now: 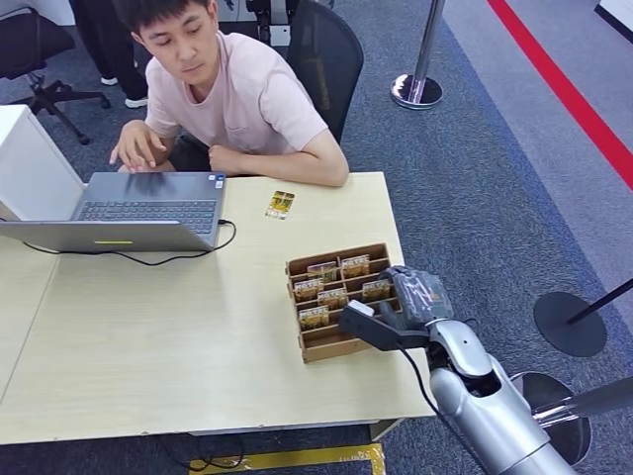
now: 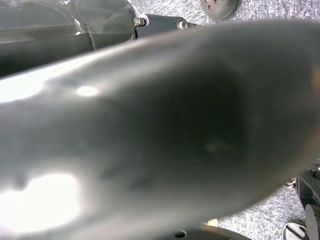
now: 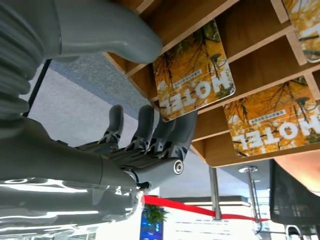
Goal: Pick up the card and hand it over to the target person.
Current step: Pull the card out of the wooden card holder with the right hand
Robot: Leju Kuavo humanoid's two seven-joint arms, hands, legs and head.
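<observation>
— Pale wooden table (image 1: 187, 336), and nearest to us the robot's right hand (image 1: 403, 302) sits at the near right corner of the wooden card tray (image 1: 339, 344). Can you tell what the fingers are doing?

— From the wrist camera, the dark fingers (image 3: 177, 135) are curled up under the edge of one hotel card (image 3: 194, 70) while the thumb (image 3: 113, 30) reaches over the tray wall above it. They touch its edge, but I wouldn't call it gripped yet; nothing is pinched.

— So the card lies just beyond the fingertips?

— Yes, leaning in its slot at the tray's near right, long axis running along the divider, more cards in the slots farther in. The right hand is clearly the nearer one; I can't tell how the left hand's fingers stand.

— And past the tray?

— One loose card (image 1: 280, 204) lies flat beyond it toward the far edge, a laptop (image 1: 141, 208) off to the tray's far left, and the person (image 1: 231, 94) leans on the far side.
</observation>
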